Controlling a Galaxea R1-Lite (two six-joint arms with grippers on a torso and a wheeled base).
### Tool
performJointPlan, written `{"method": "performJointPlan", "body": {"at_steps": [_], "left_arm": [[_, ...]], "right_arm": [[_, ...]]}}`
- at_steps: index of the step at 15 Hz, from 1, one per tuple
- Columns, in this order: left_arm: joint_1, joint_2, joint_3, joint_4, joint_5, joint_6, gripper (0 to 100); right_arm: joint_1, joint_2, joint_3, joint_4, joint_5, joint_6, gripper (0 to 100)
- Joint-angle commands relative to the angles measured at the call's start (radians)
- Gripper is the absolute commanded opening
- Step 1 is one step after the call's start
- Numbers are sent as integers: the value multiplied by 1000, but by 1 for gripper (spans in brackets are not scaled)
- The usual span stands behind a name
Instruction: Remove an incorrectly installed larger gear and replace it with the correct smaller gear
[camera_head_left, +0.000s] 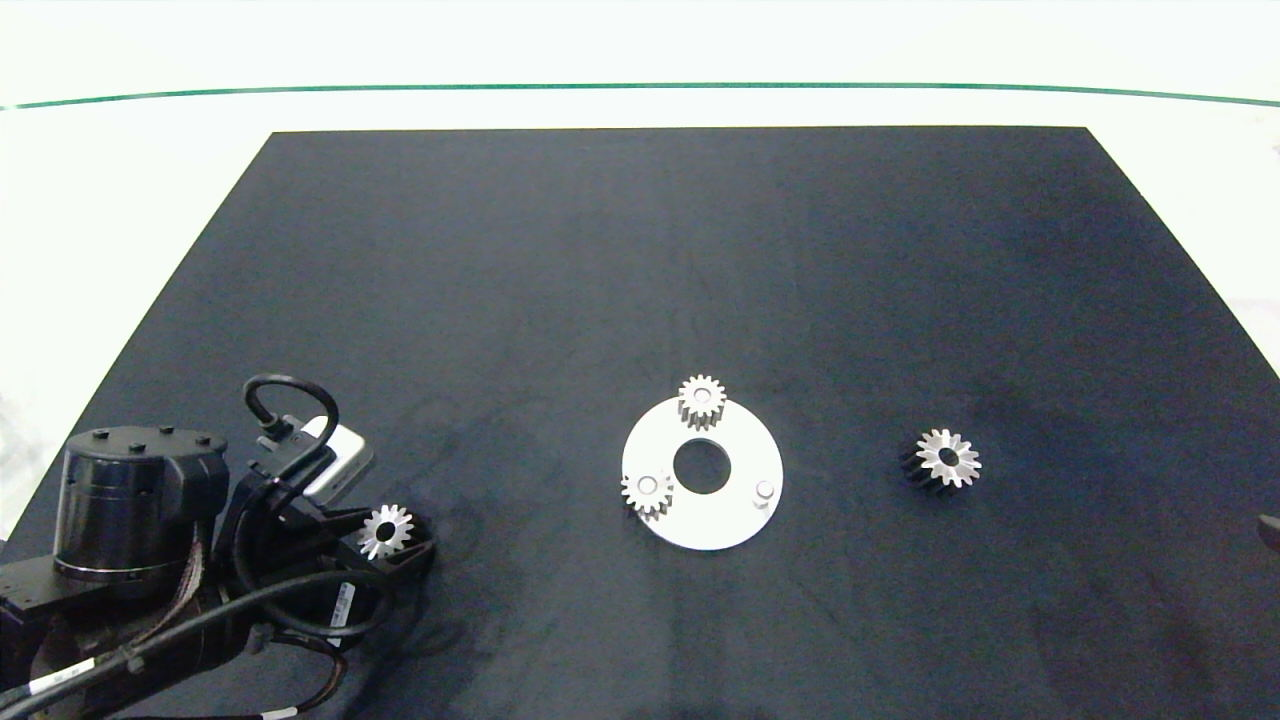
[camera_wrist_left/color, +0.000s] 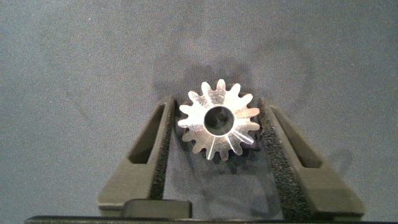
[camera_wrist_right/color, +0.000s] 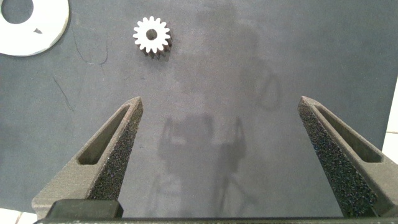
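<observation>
Left arm reaching over the mat's near-left corner

Its left gripper is clamping the smaller gear; the right gripper, fingers spread wide, is hovering near the larger gear lying toward the right edge.

Smaller gear: silver, long pointed star-like teeth, small centre hole; face up, between the left gripper's two foam pads, at near left of the mat. Larger gear: silver, short blunt teeth, round centre hole; lies loose on the mat, well right of the white disc.
</observation>
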Motion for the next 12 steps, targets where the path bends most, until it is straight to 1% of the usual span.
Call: {"method": "performJointPlan", "body": {"at_steps": [1, 8, 12], "left_arm": [[0, 0, 0, -2, 0, 2, 44], [-3, 6, 18, -4, 1, 2, 30], [-3, 26, 40, -43, 0, 2, 23]], "right_arm": [[0, 0, 1, 2, -1, -1, 100], [0, -2, 7, 2, 2, -1, 100], [0, -2, 9, 2, 5, -1, 100]]}}
